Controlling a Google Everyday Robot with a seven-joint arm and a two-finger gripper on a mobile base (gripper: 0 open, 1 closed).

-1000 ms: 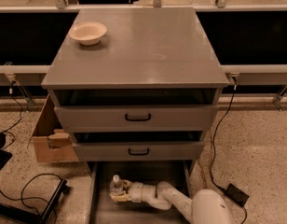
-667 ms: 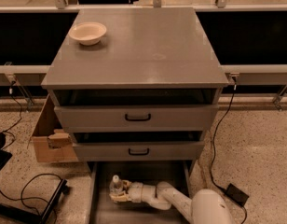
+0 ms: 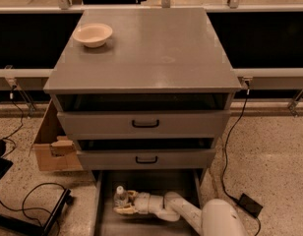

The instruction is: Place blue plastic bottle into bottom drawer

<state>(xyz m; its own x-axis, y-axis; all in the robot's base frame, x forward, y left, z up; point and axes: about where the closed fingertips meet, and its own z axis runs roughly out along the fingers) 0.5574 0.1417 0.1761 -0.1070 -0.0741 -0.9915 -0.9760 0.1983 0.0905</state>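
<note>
The bottom drawer (image 3: 156, 182) is sitting pulled out w/ the bottle (image 3: 120, 197) standing up inside, near its left wall. The gripper (image 3: 126, 203) is reaching in right by the bottle; can't tell if it's holding it. A bowl (image 3: 93, 34) is sitting on the cabinet (image 3: 151, 53). The drawer's front is getting cut off at the bottom edge, & the arm (image 3: 186, 213) is hiding some of its floor.

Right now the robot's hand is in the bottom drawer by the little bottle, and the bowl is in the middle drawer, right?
No. The camera view shows the bowl on top of the cabinet, not in the middle drawer. The gripper is in the bottom drawer by the blue plastic bottle.
</note>
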